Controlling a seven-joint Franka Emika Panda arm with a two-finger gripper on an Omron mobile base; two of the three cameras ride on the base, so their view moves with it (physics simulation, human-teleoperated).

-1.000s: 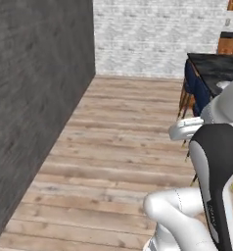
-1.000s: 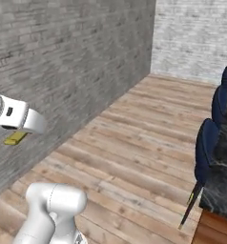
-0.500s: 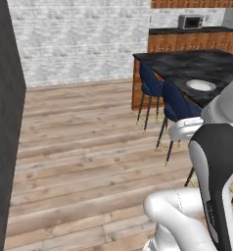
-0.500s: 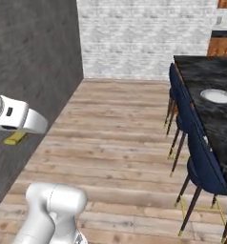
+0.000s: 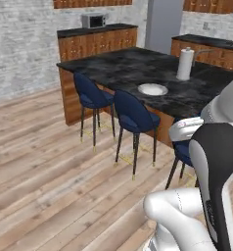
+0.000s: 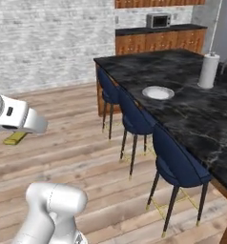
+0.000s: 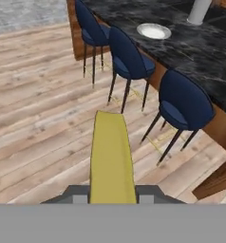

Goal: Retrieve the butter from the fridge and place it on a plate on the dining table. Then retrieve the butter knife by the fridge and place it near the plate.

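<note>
Gripper (image 7: 112,199) shut tight on the butter (image 7: 112,161), seen best in the hand view: a long yellow stick poking out between two dark tips, hanging over the wooden floor (image 7: 39,109). Fingertips cut off by the bottom of that view, so hard to see much of them. In the right base view, just a small yellow end of the butter (image 6: 16,138) peeking out under the white arm, gripper itself hidden behind the arm there.

Further out, three blue chairs (image 7: 183,102) lined up along the dining table (image 6: 191,100), a black bench with white veins and brown sides. On top, the plate (image 5: 152,89), round and white, near the edge above the chairs, well apart from the butter. Past the plate, a white paper towel roll (image 5: 185,63) standing up; only its bottom part shown in the hand view.

Both base views: the grey fridge (image 5: 162,22) behind the bench, top cut off. Microwave (image 6: 158,20) on the far wall counter.
</note>
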